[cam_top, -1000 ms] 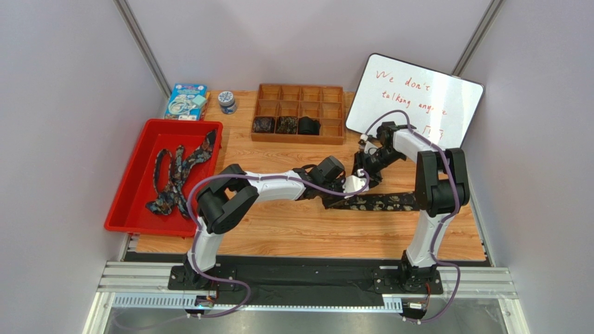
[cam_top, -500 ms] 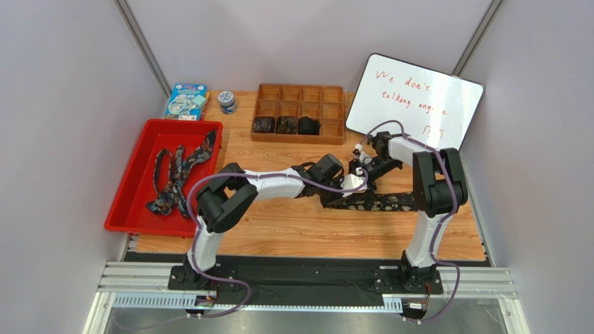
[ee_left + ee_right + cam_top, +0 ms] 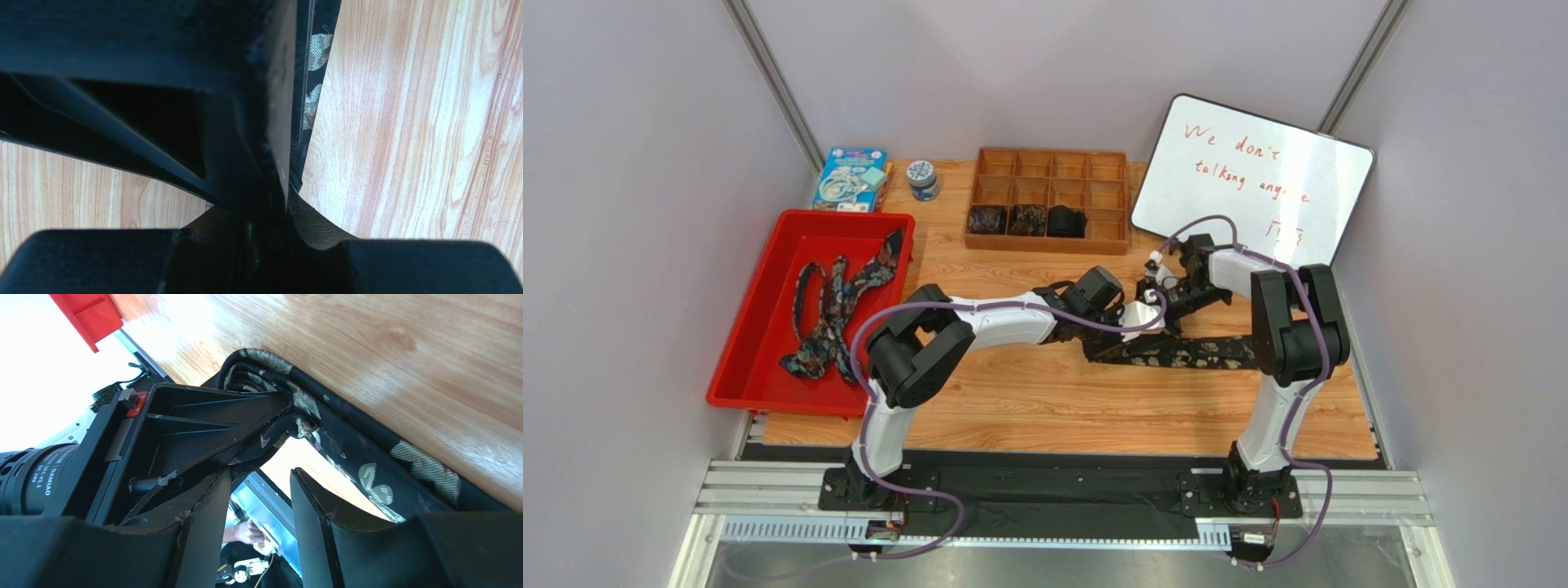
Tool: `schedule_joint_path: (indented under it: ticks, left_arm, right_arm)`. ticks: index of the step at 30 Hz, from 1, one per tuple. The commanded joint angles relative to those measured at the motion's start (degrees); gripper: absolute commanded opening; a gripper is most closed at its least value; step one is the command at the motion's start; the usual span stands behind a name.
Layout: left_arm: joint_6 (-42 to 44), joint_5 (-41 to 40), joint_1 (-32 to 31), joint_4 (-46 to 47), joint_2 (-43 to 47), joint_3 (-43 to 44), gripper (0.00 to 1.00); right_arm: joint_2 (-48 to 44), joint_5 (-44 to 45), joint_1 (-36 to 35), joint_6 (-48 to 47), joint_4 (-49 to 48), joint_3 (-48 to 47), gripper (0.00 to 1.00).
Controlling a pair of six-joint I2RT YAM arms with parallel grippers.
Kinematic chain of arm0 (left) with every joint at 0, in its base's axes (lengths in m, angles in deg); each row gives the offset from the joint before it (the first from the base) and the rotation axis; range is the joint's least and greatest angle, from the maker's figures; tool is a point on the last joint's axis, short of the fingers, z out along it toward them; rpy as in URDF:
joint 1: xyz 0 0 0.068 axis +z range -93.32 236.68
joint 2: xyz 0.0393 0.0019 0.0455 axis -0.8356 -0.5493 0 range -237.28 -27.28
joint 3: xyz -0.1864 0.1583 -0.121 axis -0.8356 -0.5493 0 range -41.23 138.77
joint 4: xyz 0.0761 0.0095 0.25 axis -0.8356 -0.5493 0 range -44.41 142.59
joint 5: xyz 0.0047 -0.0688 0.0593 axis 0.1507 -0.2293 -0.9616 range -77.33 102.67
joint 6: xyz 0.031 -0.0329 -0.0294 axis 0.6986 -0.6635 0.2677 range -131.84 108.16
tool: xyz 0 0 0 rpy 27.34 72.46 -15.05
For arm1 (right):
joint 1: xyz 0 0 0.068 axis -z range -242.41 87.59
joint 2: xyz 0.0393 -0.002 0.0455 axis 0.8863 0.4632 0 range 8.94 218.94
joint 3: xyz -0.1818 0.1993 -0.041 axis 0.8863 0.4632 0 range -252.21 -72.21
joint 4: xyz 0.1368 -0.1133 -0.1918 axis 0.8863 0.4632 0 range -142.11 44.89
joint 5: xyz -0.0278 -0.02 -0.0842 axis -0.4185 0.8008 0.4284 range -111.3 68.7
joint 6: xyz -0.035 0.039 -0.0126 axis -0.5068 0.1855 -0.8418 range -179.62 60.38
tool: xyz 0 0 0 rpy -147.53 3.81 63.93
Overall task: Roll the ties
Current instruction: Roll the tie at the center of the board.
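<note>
One dark floral tie (image 3: 1192, 355) lies stretched across the wooden table, its left end curled over. My left gripper (image 3: 1122, 338) is shut on that curled end; in the left wrist view the jaws (image 3: 279, 208) pinch dark fabric and the tie (image 3: 312, 92) runs away from them. My right gripper (image 3: 1163, 304) hovers just behind the left one. In the right wrist view its fingers (image 3: 261, 496) stand open with nothing between them, beside the tie (image 3: 374, 471) wrapped on the left gripper's finger (image 3: 202, 416). More loose ties (image 3: 836, 306) lie in the red tray (image 3: 768, 368).
A wooden compartment box (image 3: 1112, 196) at the back holds three rolled coils (image 3: 1026, 221). A whiteboard (image 3: 1259, 172) leans at the back right. A blue box (image 3: 851, 178) and a small jar (image 3: 922, 179) stand at the back left.
My right gripper has let its jaws widen and shifted slightly left and down toward the tie. The left gripper has kept its hold and barely moved.
</note>
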Motion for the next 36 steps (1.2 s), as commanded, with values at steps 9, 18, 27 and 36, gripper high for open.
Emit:
schedule_joint_path:
  ticks: [9, 18, 27, 36]
  left_arm:
    - [0.6, 0.9, -0.8, -5.5, -3.7, -2.0, 0.13]
    - [0.7, 1.7, -0.7, -6.0, -3.5, -2.5, 0.13]
    - [0.4, 2.0, -0.3, -6.0, -2.6, -3.6, 0.13]
    - [0.7, 1.9, 0.9, -6.3, -1.6, -4.0, 0.15]
  right_arm:
    - [-4.8, -8.2, 0.5, 11.6, -19.0, 7.0, 0.47]
    - [-3.3, -2.6, -1.1, 11.9, -24.5, 10.0, 0.30]
    - [-1.2, 3.4, -1.0, 9.3, -20.7, 8.7, 0.00]
    - [-3.0, 13.4, 2.5, 6.5, -16.7, 8.9, 0.00]
